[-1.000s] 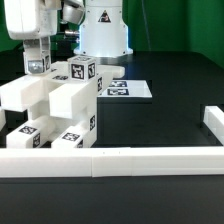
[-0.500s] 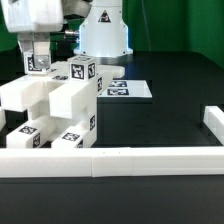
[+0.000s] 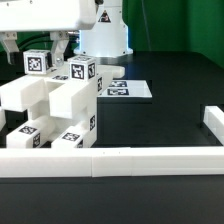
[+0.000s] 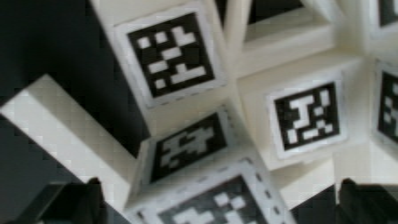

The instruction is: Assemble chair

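Chair (image 3: pixel 55 105) standing assembled just behind the low white rail (image 3: pixel 120 160), at the exterior view's left end of it; tagged blocks stacked up, small cube w/ tag on top (image 3: pixel 38 62); gripper (image 3: pixel 40 42) hovering right above chair, fingers in plain view, spread wide; marker board (image 3: pixel 128 90) lying flat behind rail, to chair's right in exterior view; wrist view filled w/ chair's tagged faces (image 4: pixel 178 60), close up.

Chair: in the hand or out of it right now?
Out, it seems. In the exterior view the chair stands against the white rail, and the hand hangs above its tagged top. Contact there cannot be ruled out.
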Controlling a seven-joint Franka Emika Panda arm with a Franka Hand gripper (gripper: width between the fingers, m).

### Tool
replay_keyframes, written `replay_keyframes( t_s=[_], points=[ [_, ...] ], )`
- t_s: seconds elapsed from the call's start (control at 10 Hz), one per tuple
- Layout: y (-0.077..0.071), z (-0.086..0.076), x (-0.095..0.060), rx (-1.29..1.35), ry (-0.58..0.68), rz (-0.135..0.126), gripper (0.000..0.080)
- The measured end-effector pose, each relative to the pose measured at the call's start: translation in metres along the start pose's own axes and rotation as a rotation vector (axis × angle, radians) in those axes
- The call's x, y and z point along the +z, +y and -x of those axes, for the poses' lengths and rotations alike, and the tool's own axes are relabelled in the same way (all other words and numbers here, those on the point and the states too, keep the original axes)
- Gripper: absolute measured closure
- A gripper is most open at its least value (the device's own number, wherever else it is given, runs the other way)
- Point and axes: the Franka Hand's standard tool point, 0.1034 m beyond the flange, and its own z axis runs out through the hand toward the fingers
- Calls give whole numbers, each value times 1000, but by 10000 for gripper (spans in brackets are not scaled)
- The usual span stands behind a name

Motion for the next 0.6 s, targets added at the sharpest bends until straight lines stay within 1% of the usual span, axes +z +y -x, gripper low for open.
replay_keyframes(
  t_s=[0.2, 0.3, 0.5, 0.6],
  points=[
    [0, 0, 0, -156, 1, 1, 150],
    [0, 3, 0, -258, 3, 7, 150],
    [-2, 6, 0, -273, 4, 6, 150],
    [-1, 6, 0, -273, 4, 6, 261]
  ],
)
